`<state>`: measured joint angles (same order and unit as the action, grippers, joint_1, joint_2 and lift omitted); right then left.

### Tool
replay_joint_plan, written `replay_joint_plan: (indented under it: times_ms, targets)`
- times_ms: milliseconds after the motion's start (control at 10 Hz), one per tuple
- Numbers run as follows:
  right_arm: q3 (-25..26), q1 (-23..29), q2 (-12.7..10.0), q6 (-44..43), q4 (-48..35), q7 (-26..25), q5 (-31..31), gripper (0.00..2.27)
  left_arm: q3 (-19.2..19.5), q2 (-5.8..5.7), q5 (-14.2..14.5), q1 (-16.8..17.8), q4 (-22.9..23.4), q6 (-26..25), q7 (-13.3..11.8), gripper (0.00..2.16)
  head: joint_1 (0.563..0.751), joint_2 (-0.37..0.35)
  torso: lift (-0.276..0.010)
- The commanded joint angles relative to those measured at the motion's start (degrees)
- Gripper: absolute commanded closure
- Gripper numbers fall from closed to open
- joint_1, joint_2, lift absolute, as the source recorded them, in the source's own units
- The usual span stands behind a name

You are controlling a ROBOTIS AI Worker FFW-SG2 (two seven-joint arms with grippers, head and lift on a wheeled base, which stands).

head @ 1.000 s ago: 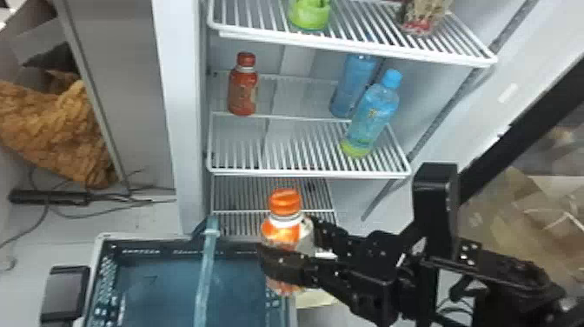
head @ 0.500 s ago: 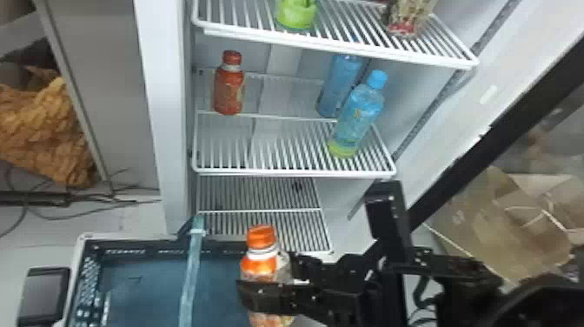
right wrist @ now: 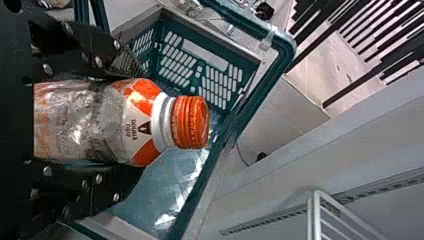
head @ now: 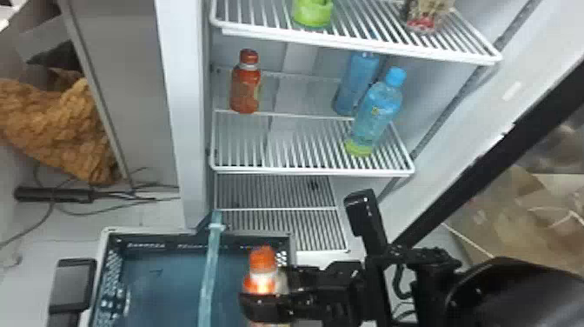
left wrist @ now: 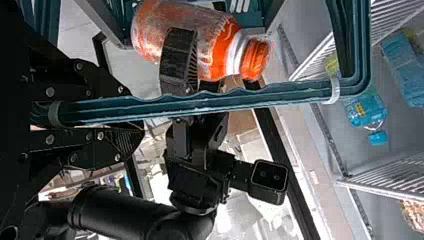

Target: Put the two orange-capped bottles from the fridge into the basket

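**Your right jaws (head: 262,294) pinch an orange-capped bottle (head: 262,261) at the basket (head: 103,256)**

Largest first: the fridge (head: 182,108) stands open in front of you, its white wire shelves running from 12 toward 2 o'clock in the head view. The basket, dark teal with a pale rim, sits between 7 and 8 o'clock, its handle (head: 208,269) raised. Your right arm (head: 434,278) comes in from 4 o'clock. Its jaws are closed on the sides of the bottle, which is upright, cap up, at 6 o'clock, just to the 3 o'clock side of the handle and overlapping that part of the basket (you cannot tell how high above the basket's bottom it is).

Your left jaws (left wrist: 136,114) are pinching the handle in the left wrist view.

On the middle shelf, two blue bottles (head: 376,113) (head: 358,80) stand between 1 and 2 o'clock, one in front of the other. The second bottle (head: 245,89) stands upright there at 11 o'clock, its cap a duller orange-red. On the shelf above, a green container (head: 313,13) sits at 12 o'clock, and a red-and-beige item (head: 426,19) between 1 and 2.
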<state>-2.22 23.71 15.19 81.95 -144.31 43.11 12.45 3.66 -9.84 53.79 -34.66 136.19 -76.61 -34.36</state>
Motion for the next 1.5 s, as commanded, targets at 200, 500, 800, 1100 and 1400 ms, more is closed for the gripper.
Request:
replay_joint_plan:
  times_ms: [200,500,800,1100,1400]
  targets:
    - [0.62,-0.37,0.02,-1.79,-0.75,0.04,-0.23,0.15,0.0,0.0,0.03,-0.07,0.0,-0.03,0.0,1.2,0.695,-0.238,-0.235]
    - [3.13,0.33,-0.51,-7.28,-3.14,-0.04,-2.4,0.11,0.0,0.0,0.03,-0.22,0.0,-0.03,0.0,1.2,0.695,-0.236,-0.235]
    - [5.76,1.31,-1.74,-14.73,-6.37,-3.12,-5.94,0.11,0.11,0.09,0.03,-0.22,0.0,0.11,-0.09,1.2,0.695,-0.272,-0.235]
    - [6.33,1.31,-2.97,-31.04,-1.73,-8.74,-6.51,0.12,0.23,0.09,0.03,-0.36,0.0,0.25,-0.18,1.2,0.695,-0.297,-0.235]
    - [5.53,-3.61,-4.38,-48.2,10.36,-13.84,-6.74,0.11,0.11,0.09,0.03,-0.36,0.0,0.25,-0.18,1.2,0.695,-0.302,-0.235]
